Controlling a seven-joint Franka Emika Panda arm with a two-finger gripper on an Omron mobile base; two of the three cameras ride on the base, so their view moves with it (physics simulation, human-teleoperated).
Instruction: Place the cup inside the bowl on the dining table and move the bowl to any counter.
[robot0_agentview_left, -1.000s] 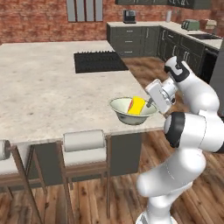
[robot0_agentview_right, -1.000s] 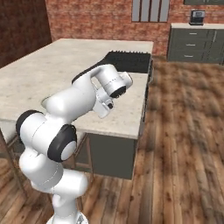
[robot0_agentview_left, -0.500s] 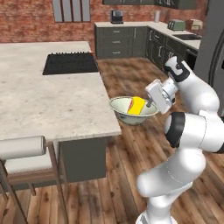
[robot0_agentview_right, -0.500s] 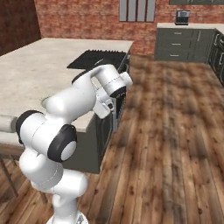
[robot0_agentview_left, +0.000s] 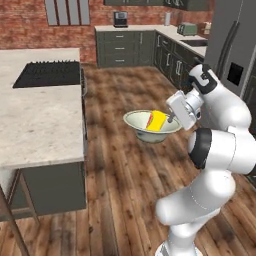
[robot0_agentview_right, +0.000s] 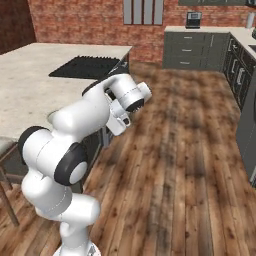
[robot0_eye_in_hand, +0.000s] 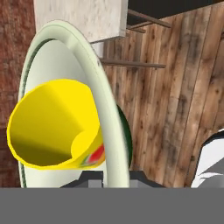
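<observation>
On the left, the table (robot0_agentview_left: 40, 120) stands beside the load, with the cooktop (robot0_agentview_left: 47, 74) set into its top. The bowl (robot0_agentview_left: 150, 125) is off the table and hangs in the air over the wood floor (robot0_agentview_left: 120, 165), just right of the table's edge. The cup (robot0_agentview_left: 157, 120) lies tilted inside the bowl, resting against the inner wall.

The gripper (robot0_agentview_left: 172, 117) is clamped on the bowl's right rim, one finger inside and one outside, as the hand view confirms where the rim (robot0_eye_in_hand: 109, 131) runs down between the tips.

I judge the bowl rigid, glazed and slick, and heavy enough to lever against a one-sided rim pinch; it could pivot or slip. The cup (robot0_eye_in_hand: 54, 127) is loose and light, so it may slide or tip out if I tilt the bowl. I keep the rim level and move gently.

Counters (robot0_agentview_left: 130, 30) lie at the far wall and along the right, well apart from the bowl.
</observation>
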